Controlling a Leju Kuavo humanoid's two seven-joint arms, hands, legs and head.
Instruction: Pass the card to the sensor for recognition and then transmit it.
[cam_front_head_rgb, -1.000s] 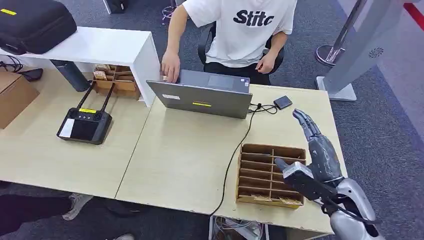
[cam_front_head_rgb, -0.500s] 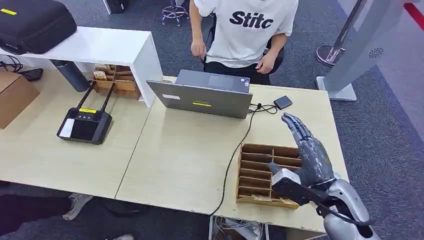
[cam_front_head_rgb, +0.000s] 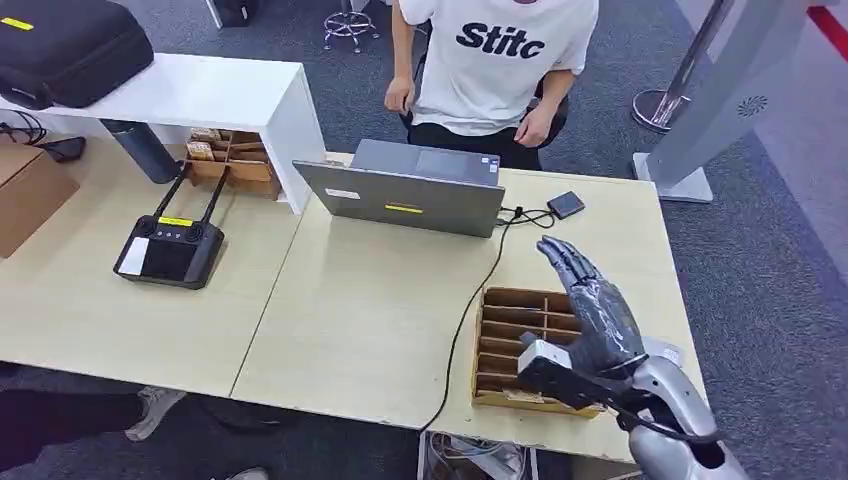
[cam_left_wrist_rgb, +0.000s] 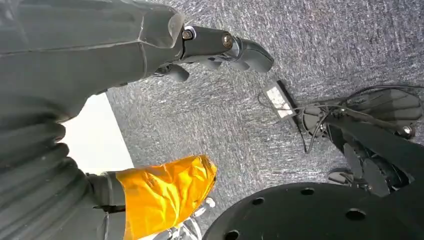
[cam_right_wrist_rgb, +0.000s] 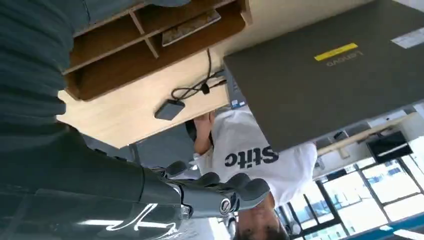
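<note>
Now the right hand (cam_front_head_rgb: 590, 320) hovers over the slotted wooden card rack (cam_front_head_rgb: 505, 340) at the near right corner of the desk (cam_front_head_rgb: 370, 320), fingers stretched apart and holding nothing. Cards (cam_front_head_rgb: 520, 397) lie in the rack's nearest slots, and from the right wrist one card (cam_right_wrist_rgb: 190, 27) shows flat in a compartment. The sensor, a small black box (cam_front_head_rgb: 565, 204), sits on the desk beyond the rack, beside the open grey laptop (cam_front_head_rgb: 405, 197), its cable trailing across the desktop. A person in a white T-shirt (cam_front_head_rgb: 500, 55) sits behind the laptop. Over on the left, the left hand (cam_left_wrist_rgb: 220, 47) hangs above grey carpet with nothing in it, fingers loosely extended. A black remote controller (cam_front_head_rgb: 168, 250) rests on the neighbouring desk.
</note>
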